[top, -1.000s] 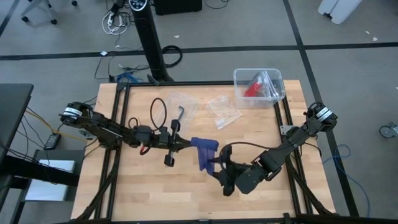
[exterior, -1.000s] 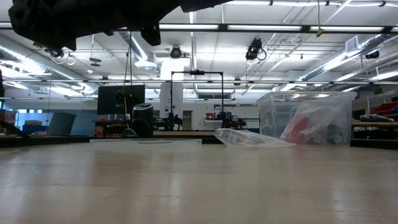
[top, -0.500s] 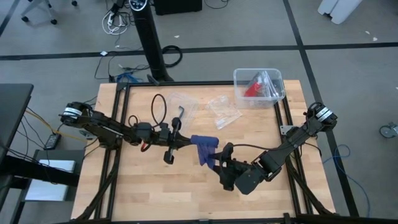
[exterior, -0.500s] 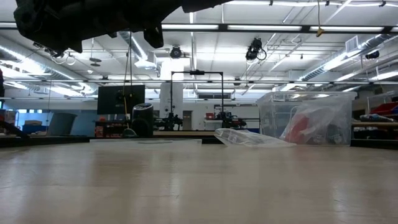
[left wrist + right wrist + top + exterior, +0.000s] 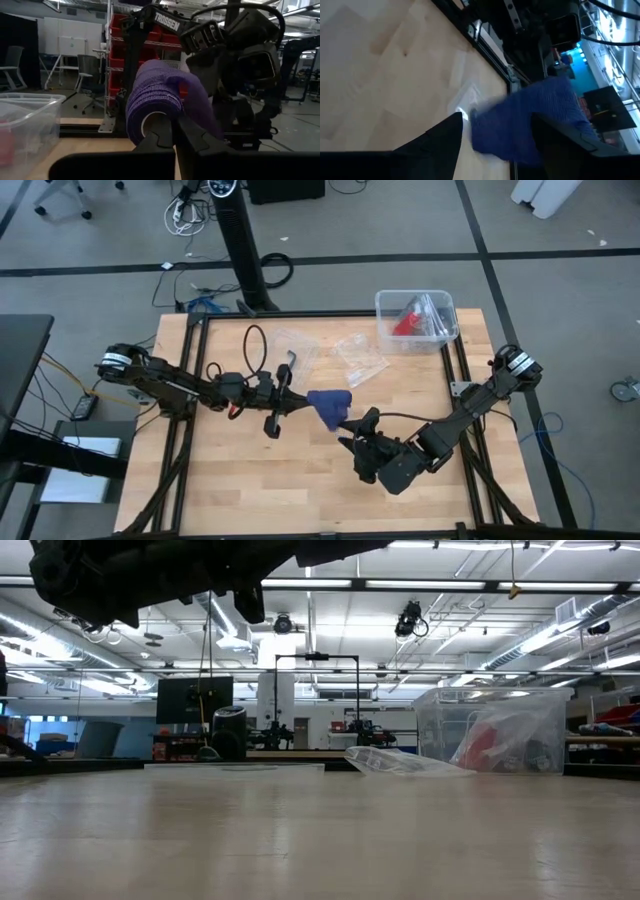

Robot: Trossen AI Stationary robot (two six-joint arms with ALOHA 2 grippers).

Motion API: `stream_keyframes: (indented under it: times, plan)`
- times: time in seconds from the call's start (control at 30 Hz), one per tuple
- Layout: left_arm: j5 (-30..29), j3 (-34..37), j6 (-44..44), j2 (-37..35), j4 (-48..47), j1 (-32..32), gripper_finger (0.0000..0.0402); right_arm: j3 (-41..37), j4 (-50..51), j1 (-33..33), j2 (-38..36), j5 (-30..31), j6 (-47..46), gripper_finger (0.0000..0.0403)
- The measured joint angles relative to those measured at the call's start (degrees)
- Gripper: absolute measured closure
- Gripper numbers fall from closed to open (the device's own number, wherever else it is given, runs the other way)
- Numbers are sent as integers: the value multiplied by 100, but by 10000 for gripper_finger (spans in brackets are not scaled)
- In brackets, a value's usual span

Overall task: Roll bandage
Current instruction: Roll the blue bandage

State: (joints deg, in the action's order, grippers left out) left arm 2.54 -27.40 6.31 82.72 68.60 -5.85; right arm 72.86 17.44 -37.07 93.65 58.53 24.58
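The bandage (image 5: 328, 402) is a navy-blue strip, mostly wound into a small roll (image 5: 152, 102), held in the air over the table's middle. A loose tail (image 5: 200, 112) drapes off its near side. My left gripper (image 5: 304, 400) reaches in from the table's left and is shut on the roll. My right gripper (image 5: 350, 432) stands open just to the near right of it. In the right wrist view its two fingers (image 5: 445, 137) flank the blurred blue tail (image 5: 530, 120). Whether they touch it I cannot tell. My left gripper pinches the roll between its two fingers at the lower edge of the roll's open end (image 5: 159, 125). The fingers (image 5: 192, 140) come about level from the table's left. The roll is lifted clear of the table, and its tail hangs slack toward my right gripper.
A clear plastic bin (image 5: 415, 318) with a red item stands at the far right corner, also in the low view (image 5: 490, 730). Two clear bags (image 5: 360, 358) (image 5: 290, 343) lie on the far half. Bare wood lies along the near edge.
The bandage's hanging tail has grown shorter and the blue bundle sits more compact at my left gripper, whose wrist has rolled a little. My right gripper has turned about its wrist while staying in place, with its fingers still apart.
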Motion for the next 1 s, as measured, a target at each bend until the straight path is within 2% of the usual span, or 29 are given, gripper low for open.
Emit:
stream_keyframes:
  times: [0.2, 0.47, 0.57, 0.67, 0.8, 0.9, 1.0]
  plan:
    - [38, 0, 11, 0, -25, -8, 401, 0, -3, 93, 0, 200, -337, 165]
    - [61, 0, -33, 0, -70, 0, 401, 0, -85, -214, 0, 167, -1807, 165]
    - [73, 0, -97, 0, -70, 33, 401, 0, -49, -409, 0, -44, -2676, 163]
    - [71, 2, -184, 2, -72, 64, 401, 0, 256, -553, 0, -178, -3983, 162]
    - [68, 2, -370, 2, -59, 64, 401, -272, 714, -701, -2, 69, -5970, 162]
    - [68, 2, -457, 4, 39, 64, 401, -866, 99, -738, 0, 286, -6816, 159]
    - [66, 2, -485, 4, 134, 62, 401, -1689, -1637, -714, 0, 643, -6941, 158]
